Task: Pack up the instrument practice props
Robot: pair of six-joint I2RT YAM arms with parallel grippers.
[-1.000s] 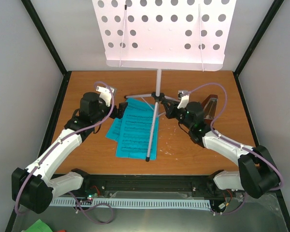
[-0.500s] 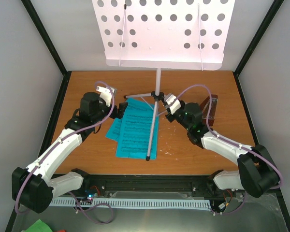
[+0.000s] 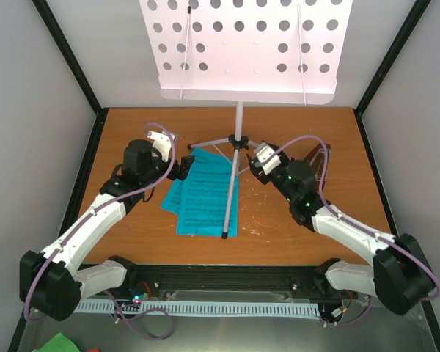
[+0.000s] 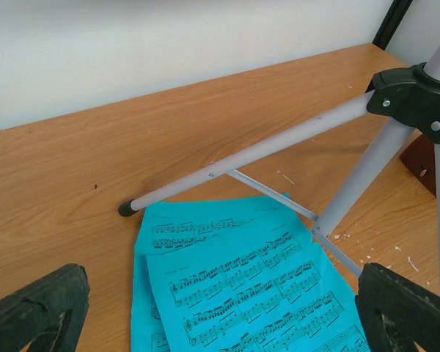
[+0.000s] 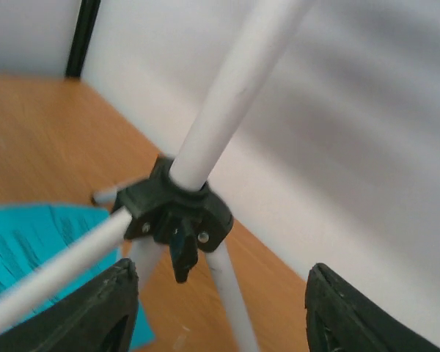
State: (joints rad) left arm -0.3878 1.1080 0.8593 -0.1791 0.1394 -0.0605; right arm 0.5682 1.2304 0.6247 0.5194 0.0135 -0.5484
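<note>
Over the past second the right pincer has turned and opened beside the music stand's hub, while the left arm has barely moved.

From above, the music stand [image 3: 238, 121] stands upright at the back of the desk [image 3: 279, 242], with its perforated panel [image 3: 246, 48] filling the top of the view. One long leg runs forward across the blue sheet-music pages [image 3: 205, 194], which lie flat left of centre. The right pincer [image 3: 253, 159] points at the black hub [image 3: 237, 141] from just to its right. The brown metronome [image 3: 319, 163] stands behind that arm, near the back right of the desk. The left pincer [image 3: 182, 169] sits at the upper left edge of the pages.

In the left wrist view, the left pincer [image 4: 220, 315] is released, with its fingers [image 4: 33, 308] spread wide at the bottom corners and nothing between them. The blue pages [image 4: 242, 286] lie fanned below it. A silver leg [image 4: 264, 150] slants from the hub [image 4: 414, 92] down to a black rubber foot [image 4: 126, 208] resting on the wood just beyond the pages.

The right wrist view is blurred. The right pincer [image 5: 220, 308] is also released, with its fingers [image 5: 81, 308] well apart. The hub [image 5: 177, 209] and its pole [image 5: 235, 88] stand ahead between them, not gripped. A corner of the pages [image 5: 29, 242] shows at the left.
</note>
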